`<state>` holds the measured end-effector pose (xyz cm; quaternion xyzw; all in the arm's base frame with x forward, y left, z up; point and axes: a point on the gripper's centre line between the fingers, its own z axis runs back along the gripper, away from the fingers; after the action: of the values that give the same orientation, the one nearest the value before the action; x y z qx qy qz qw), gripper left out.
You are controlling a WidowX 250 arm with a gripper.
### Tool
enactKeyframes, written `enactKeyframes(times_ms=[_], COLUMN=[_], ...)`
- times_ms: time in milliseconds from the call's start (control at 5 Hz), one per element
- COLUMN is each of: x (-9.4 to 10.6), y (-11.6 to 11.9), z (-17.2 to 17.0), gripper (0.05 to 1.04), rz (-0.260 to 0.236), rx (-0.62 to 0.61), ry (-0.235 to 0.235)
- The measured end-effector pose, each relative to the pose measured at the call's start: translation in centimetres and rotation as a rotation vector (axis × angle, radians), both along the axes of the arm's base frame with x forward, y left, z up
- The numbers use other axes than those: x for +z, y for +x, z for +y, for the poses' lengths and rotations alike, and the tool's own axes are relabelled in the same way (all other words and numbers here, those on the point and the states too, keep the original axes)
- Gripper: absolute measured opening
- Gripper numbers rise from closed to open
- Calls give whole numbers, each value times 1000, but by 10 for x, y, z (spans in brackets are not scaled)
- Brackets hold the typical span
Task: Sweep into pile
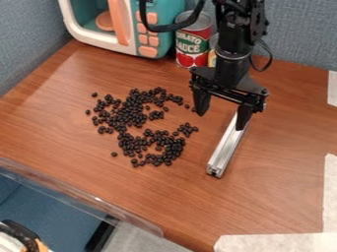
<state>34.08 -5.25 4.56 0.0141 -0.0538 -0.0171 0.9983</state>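
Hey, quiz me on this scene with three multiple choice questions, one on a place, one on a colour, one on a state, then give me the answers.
1. In the camera view, where are the black beans relative to the metal bar?
A right
B left
C on top

2. What colour are the buttons on the toy oven?
A orange-pink
B black
C yellow

3. How are the two fingers of the tool?
A pressed together
B crossed
C apart

1 B: the beans lie scattered left of the bar.
2 A: orange-pink buttons stand out on the teal panel.
3 C: a wide gap separates the fingertips.
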Motion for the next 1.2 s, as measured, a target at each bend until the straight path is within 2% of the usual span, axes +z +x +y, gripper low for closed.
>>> enactKeyframes(times_ms=[200, 400, 600, 800, 1200], x=[-12, -14, -21, -22, -32], y=[-3, 5, 10, 17, 23], z=[-1, -12, -31, -44, -43], gripper=[1001, 1001, 1001, 1001, 1001], rz=[30, -24, -45, -58, -30], rx=[4, -2, -65, -84, -71], ry=[-4, -72, -96, -42, 33])
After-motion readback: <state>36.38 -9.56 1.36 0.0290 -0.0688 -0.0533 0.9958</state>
